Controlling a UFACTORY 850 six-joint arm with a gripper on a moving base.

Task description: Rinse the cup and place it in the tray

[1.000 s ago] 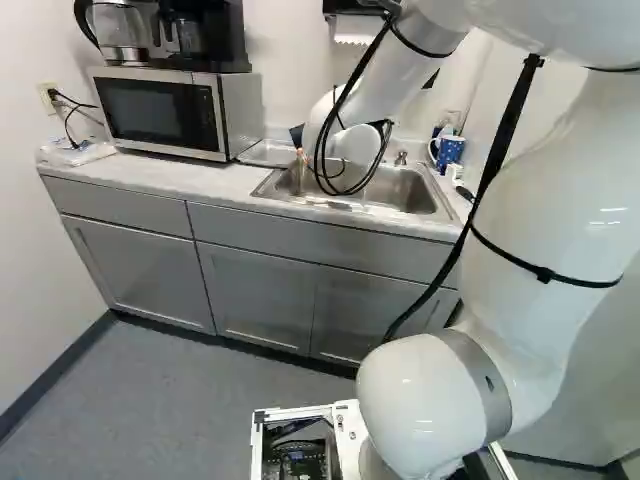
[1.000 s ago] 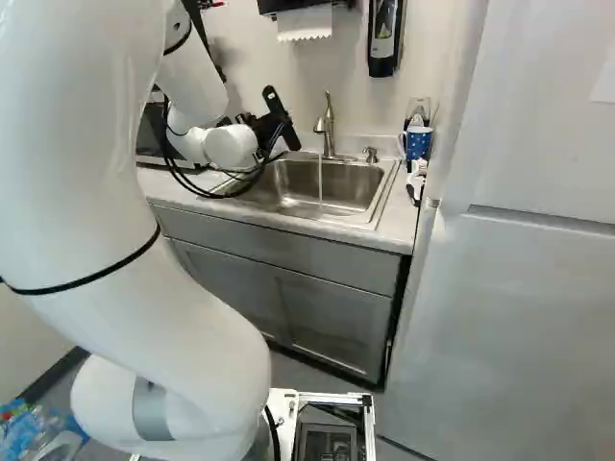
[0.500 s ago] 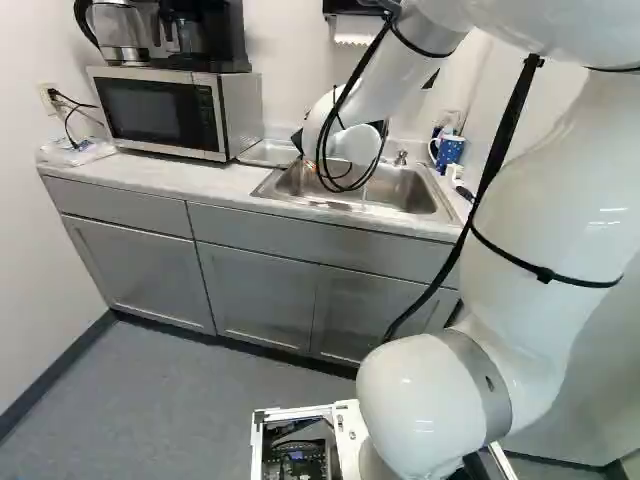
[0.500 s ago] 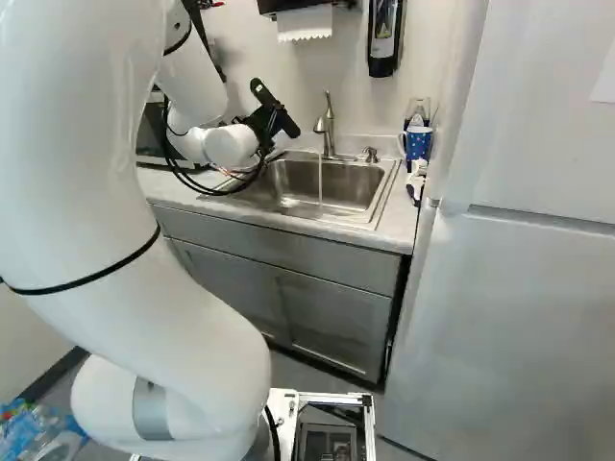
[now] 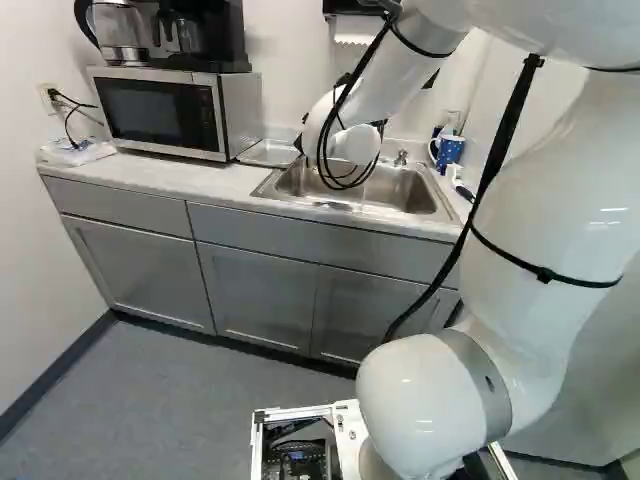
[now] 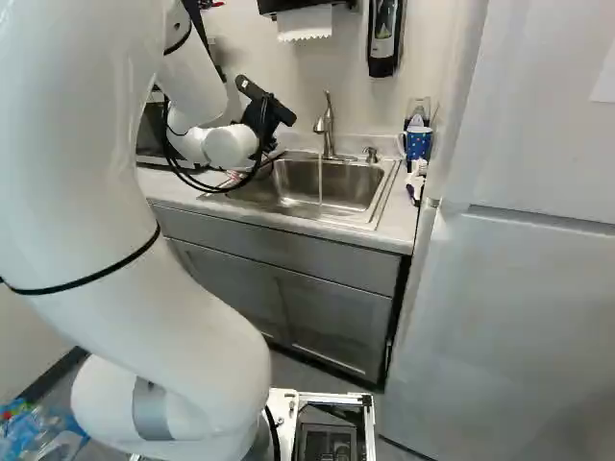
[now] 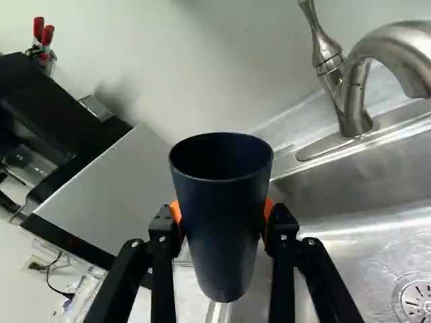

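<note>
Tapering from its round mouth, the dark blue cup (image 7: pixel 221 229) is gripped by the hand (image 6: pixel 269 111).

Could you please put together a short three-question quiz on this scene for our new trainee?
1. Multiple choice: what is between the pads of the hand?
A) a spotted mug
B) a dark blue cup
C) a paper towel

2. True or false: in the right base view, water is running from the faucet into the sink.

3. Fill in the blank: in the left base view, the coffee maker stands on top of the ____.

Key: 1 B; 2 true; 3 microwave
</note>
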